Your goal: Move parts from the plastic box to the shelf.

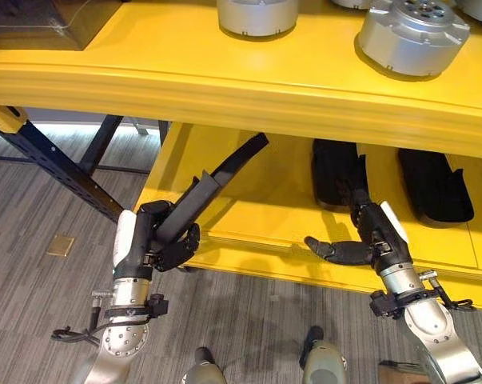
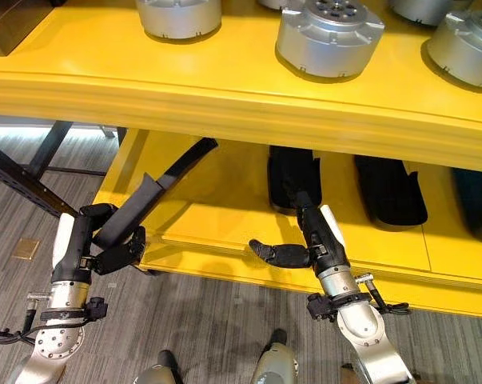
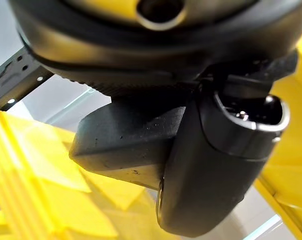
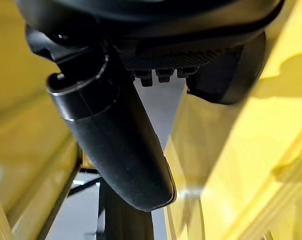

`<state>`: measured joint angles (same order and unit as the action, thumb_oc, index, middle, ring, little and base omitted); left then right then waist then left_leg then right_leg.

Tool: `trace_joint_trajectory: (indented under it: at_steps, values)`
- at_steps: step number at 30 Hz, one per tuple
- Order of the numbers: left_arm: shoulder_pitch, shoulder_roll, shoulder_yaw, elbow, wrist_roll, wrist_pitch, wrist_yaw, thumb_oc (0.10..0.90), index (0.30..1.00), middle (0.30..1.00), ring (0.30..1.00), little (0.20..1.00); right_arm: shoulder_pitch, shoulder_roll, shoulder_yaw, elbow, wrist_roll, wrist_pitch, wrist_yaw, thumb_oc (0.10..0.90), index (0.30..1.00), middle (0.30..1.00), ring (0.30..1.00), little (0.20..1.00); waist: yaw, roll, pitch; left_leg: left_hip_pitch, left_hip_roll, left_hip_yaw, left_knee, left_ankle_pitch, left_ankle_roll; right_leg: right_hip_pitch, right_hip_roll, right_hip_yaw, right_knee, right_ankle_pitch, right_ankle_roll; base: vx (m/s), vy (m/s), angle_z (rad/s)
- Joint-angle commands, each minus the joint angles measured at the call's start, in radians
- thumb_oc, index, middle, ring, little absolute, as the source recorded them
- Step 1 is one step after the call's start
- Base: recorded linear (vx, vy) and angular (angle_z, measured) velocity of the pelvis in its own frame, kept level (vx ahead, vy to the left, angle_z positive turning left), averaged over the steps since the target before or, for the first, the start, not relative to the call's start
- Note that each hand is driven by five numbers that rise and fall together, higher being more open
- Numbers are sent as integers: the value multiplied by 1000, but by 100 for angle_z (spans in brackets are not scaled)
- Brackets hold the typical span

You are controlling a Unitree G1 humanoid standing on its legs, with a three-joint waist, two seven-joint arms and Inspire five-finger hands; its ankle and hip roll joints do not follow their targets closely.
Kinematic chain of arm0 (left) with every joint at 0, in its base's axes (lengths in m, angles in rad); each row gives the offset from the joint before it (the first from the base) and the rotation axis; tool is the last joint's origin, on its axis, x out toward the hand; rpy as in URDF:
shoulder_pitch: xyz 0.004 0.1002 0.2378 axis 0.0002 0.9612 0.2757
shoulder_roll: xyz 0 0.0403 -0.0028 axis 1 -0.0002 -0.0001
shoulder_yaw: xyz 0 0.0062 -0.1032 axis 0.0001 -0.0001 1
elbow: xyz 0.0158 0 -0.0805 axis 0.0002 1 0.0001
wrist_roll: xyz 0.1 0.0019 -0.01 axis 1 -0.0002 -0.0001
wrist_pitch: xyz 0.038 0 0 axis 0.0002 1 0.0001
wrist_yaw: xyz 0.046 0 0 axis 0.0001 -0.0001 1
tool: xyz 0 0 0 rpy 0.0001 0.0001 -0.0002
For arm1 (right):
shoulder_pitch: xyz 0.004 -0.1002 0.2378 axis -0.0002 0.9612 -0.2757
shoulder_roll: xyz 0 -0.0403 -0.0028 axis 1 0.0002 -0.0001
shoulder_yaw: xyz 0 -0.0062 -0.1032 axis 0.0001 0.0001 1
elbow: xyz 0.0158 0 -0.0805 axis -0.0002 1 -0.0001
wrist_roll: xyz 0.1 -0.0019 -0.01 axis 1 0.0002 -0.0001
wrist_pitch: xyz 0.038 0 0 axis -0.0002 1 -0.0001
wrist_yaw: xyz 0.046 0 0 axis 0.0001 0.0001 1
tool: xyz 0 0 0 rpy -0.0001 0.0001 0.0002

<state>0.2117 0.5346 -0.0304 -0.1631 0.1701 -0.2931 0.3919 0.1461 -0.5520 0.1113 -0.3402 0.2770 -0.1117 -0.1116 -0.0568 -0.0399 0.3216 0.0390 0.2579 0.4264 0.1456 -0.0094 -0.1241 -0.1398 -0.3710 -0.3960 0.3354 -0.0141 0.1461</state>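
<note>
**Supervisor:** What have you got in the left hand?

**Operator:** I see the left hand (image 1: 165, 236) low at the front left corner of the yellow shelf (image 1: 225, 88), its fingers curled round a long black part (image 1: 213, 188). The part slants up and to the right from the palm, its far end reaching under the upper deck and over the lower deck (image 1: 256, 208). In the left wrist view I see the thumb (image 3: 211, 165) pressed against the part's dark body, so the grip is closed on it.

**Supervisor:** And the right hand?

**Operator:** The right hand (image 1: 356, 248) sits at the front edge of the lower deck, towards the right. Its fingers are stretched out fairly straight, pointing forward into the shelf, and I see nothing held in them. The right wrist view shows its thumb (image 4: 120, 150) standing free over yellow shelf surface.

**Supervisor:** Anything already on the shelf?

**Operator:** Three dark parts lie flat on the lower deck behind the right hand: one (image 1: 336, 172) just beyond it, two more further right, apart from each other. On the top deck stand round silver metal parts, one (image 1: 412, 36) to the right and one (image 1: 256, 16) near the middle. A dark box (image 1: 45, 20) sits at the top deck's left end. I can't tell what is in it.
</note>
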Motion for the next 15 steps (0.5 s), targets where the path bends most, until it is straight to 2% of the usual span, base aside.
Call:
trace_joint_trajectory:
  at_steps: [1,3,4,6,7,8,9,10,11,12,15]
  values:
    - [-117,64,88,-163,155,-181,157,400,300,300,300,300,-72,20,-69,-144,-9,-155,-84,900,1000,1000,1000,1000,-46,-1,-77,95,38,79,48,-174,33,-119,10,36,58,-33,38,38,-96,-12]
    - [-151,91,97,-154,195,-158,195,400,300,300,300,300,-87,11,-88,-140,-11,-183,-88,900,1000,1000,1000,1000,-59,13,-84,110,30,67,54,-207,34,-138,6,49,106,-67,48,58,-97,-12]
    - [-176,108,103,-137,196,-121,206,400,300,300,300,300,-99,7,-96,-142,-8,-195,-83,900,1000,1000,1000,1000,-71,20,-93,126,19,76,62,-228,42,-154,0,49,133,-81,46,87,-70,-11]
    - [-196,133,112,-114,175,-93,218,400,300,300,300,300,-102,6,-105,-145,1,-197,-61,900,1000,1000,1000,1000,-85,25,-107,147,12,96,80,-243,48,-155,-1,41,146,-96,33,63,-113,-8]
    - [-211,150,122,-96,132,-79,223,400,300,300,300,300,-102,7,-111,-149,11,-186,-41,900,1000,1000,1000,1000,-92,27,-117,143,32,123,171,-196,31,-128,23,30,127,-116,5,76,-157,-9]
    - [-214,152,123,-93,125,-76,222,400,300,300,300,300,-105,9,-110,-150,9,-184,-41,900,1000,1000,1000,1000,-92,29,-116,137,45,126,199,-184,21,-121,35,26,119,-120,-4,124,-219,-15]
    - [-232,152,121,-78,97,-59,215,400,300,300,300,300,-117,12,-96,-142,-9,-185,-44,900,1000,1000,1000,1000,-79,32,-111,65,69,107,313,-118,1,-73,80,30,89,-146,-37,114,-160,-17]
    - [-243,149,118,-67,72,-48,208,400,300,300,300,300,-126,14,-86,-127,-21,-191,-39,900,1000,1000,1000,1000,-74,39,-104,19,79,83,358,-113,0,-50,105,31,80,-165,-54,94,-137,-16]
    - [-246,140,115,-56,57,-41,209,400,300,300,300,300,-134,15,-73,-118,-28,-194,-34,900,1000,1000,1000,1000,-69,41,-96,-21,87,79,366,-63,6,-37,123,35,65,-161,-74,57,-28,-33]
    - [-246,128,110,-47,55,-36,213,400,300,300,300,300,-142,15,-61,-110,-32,-198,-37,900,1000,1000,1000,1000,-66,48,-90,-44,97,65,360,-28,-2,-24,140,45,57,-167,-80,74,132,-33]
    - [-203,63,92,-60,68,6,260,400,300,300,300,300,-159,2,-34,-118,-27,-205,-33,900,1000,1000,1000,1000,-63,66,-77,-64,140,48,147,107,-35,18,150,83,40,-179,-69,146,345,-40]
